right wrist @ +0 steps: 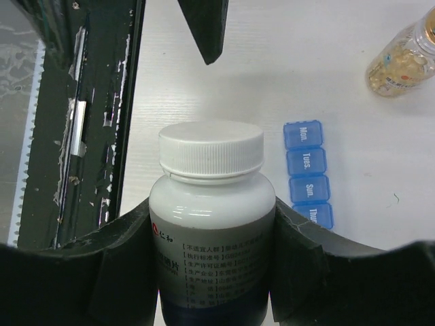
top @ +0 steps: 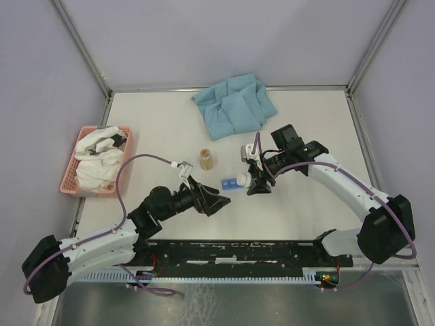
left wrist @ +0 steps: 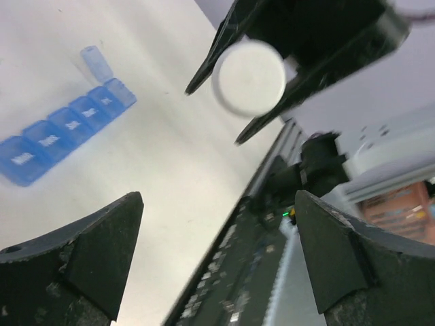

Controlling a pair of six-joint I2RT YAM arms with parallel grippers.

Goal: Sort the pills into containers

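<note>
My right gripper (right wrist: 212, 227) is shut on a white pill bottle (right wrist: 209, 204) with its white screw cap on, held above the table. Its pills are hidden inside. Next to it lies the bright-blue strip of containers (right wrist: 308, 174), its lids marked with day names. In the left wrist view one end lid of the containers (left wrist: 62, 129) stands up. My left gripper (left wrist: 217, 265) is open and empty, facing the bottle's cap (left wrist: 249, 77) from a short way off. From above, the left gripper (top: 212, 202) is just left of the containers (top: 229, 183) and the right gripper (top: 255, 182).
A small clear bottle of yellowish capsules (top: 206, 159) stands behind the strip. A crumpled blue cloth (top: 234, 105) lies at the back. A pink basket (top: 68, 178) with white cloth sits at the left edge. The black base rail (top: 238, 248) runs along the near edge.
</note>
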